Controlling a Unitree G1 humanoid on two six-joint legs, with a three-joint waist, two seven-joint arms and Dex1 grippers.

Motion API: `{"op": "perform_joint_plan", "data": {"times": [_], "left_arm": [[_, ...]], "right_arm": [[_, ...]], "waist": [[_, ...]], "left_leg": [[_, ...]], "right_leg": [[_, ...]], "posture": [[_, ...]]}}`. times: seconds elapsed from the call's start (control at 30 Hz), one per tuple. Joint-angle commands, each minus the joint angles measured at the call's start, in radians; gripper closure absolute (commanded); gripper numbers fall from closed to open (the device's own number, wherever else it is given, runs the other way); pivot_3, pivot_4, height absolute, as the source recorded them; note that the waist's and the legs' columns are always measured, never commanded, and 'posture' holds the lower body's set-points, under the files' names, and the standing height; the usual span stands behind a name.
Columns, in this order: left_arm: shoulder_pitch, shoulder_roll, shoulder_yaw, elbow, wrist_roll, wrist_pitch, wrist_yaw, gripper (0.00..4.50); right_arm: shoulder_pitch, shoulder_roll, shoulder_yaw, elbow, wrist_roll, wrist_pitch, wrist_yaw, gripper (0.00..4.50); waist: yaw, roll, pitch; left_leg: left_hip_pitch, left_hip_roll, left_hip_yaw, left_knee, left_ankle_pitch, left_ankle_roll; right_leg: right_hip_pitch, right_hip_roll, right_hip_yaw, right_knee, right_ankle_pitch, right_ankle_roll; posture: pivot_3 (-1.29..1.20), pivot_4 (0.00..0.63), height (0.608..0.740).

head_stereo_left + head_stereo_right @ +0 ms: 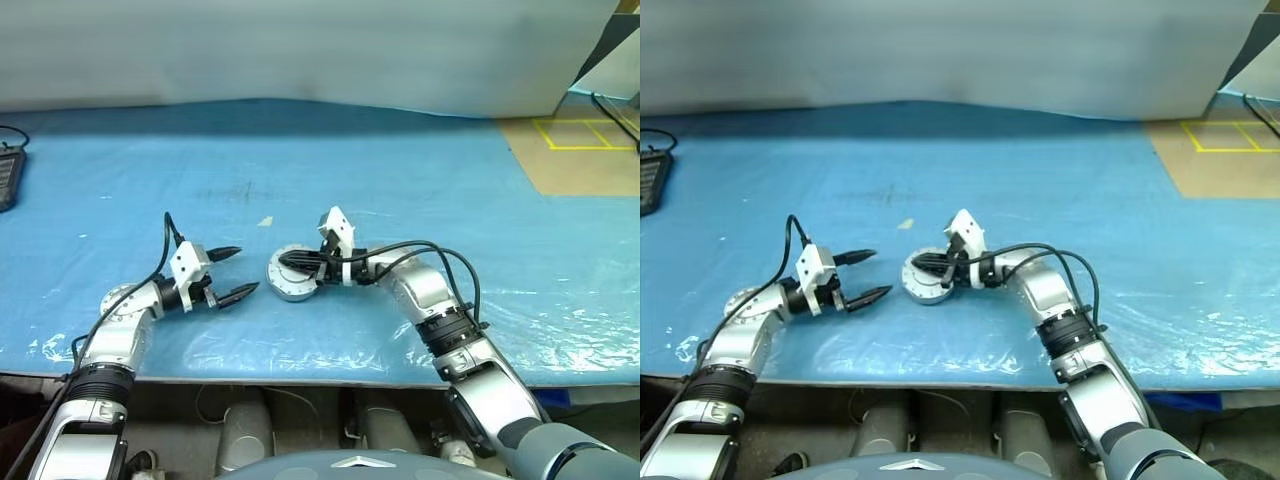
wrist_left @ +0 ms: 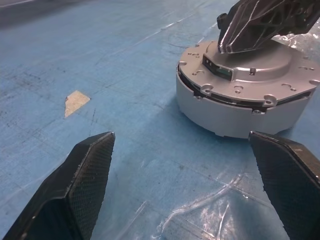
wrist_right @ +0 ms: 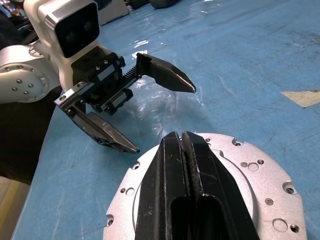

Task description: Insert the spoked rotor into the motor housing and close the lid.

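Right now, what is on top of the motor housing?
The lid sits on the motor housing, with the shut right gripper over it. The housing's inside is covered.

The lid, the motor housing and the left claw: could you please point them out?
lid (image 2: 272,62): left wrist view, smooth top face.
motor housing (image 2: 225,117): left wrist view, grey side wall.
left claw (image 1: 232,273): left eye view, midway between its open fingertips.

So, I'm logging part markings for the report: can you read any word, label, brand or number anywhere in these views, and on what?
None: no readable text.
The lid and the motor housing show plain metal, unmarked.
The yellow floor lines are shapes, not characters.
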Motion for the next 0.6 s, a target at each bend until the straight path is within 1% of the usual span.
{"op": "perform_joint_plan", "data": {"times": [0.03, 0.1, 0.17, 0.33, 0.4, 0.5, 0.6], "left_arm": [[-0.005, 0.000, 0.004, -0.029, -0.005, -0.002, 0.004, 0.00], [-0.009, -0.003, 0.002, -0.025, -0.002, -0.004, 0.006, 0.00], [-0.014, -0.005, 0.001, -0.022, -0.001, -0.004, 0.007, 0.00], [-0.019, -0.008, 0.001, -0.017, 0.003, -0.007, 0.006, 0.00], [-0.019, -0.009, 0.001, -0.016, 0.004, -0.008, 0.006, 0.00], [-0.019, -0.010, 0.001, -0.014, 0.004, -0.008, 0.005, 0.00], [-0.020, -0.009, 0.003, -0.014, 0.002, -0.004, 0.001, 0.00]], "right_arm": [[0.030, -0.026, 0.006, 0.036, -0.040, 0.003, -0.011, 4.29], [0.024, -0.031, 0.000, 0.027, -0.042, -0.009, -0.018, 3.85], [0.021, -0.037, -0.006, 0.009, -0.049, -0.042, -0.029, 3.28], [0.034, -0.032, -0.047, -0.093, -0.009, -0.102, -0.020, 1.55], [0.042, -0.045, -0.039, -0.123, -0.016, -0.115, -0.004, 1.55], [0.046, -0.066, -0.014, -0.129, -0.051, -0.145, 0.007, 1.55], [0.049, -0.069, -0.009, -0.137, -0.055, -0.147, 0.017, 1.55]], "waist": [[0.000, 0.000, 0.000], [0.000, 0.000, 0.000], [0.001, 0.000, 0.000], [0.000, 0.000, 0.000], [-0.002, 0.000, 0.000], [-0.002, 0.000, 0.000], [-0.002, 0.000, 0.000]], "left_leg": [[0.000, 0.000, -0.001, 0.000, 0.000, 0.000], [0.000, 0.000, -0.001, 0.000, 0.000, 0.000], [0.000, 0.000, -0.001, 0.000, 0.000, 0.000], [-0.005, 0.000, 0.000, -0.001, 0.000, 0.000], [-0.008, 0.000, 0.001, -0.001, 0.000, 0.000], [-0.011, 0.000, 0.002, -0.002, 0.000, -0.002], [-0.013, 0.001, 0.003, -0.002, 0.000, -0.002]], "right_leg": [[0.000, 0.000, 0.000, 0.000, 0.000, 0.000], [0.000, 0.000, 0.000, 0.000, 0.000, 0.000], [0.000, 0.000, 0.000, 0.000, 0.000, 0.000], [-0.004, 0.000, 0.000, -0.001, 0.000, 0.000], [-0.007, 0.000, 0.000, -0.001, 0.003, -0.005], [-0.010, 0.001, 0.000, -0.001, 0.002, -0.007], [-0.012, 0.002, 0.000, -0.001, 0.002, -0.007]], "posture": [[0.00, 0.150, 0.740], [0.00, 0.150, 0.740], [0.00, 0.150, 0.740], [0.00, 0.150, 0.740], [0.00, 0.150, 0.740], [0.00, 0.150, 0.740], [0.00, 0.150, 0.740]]}}
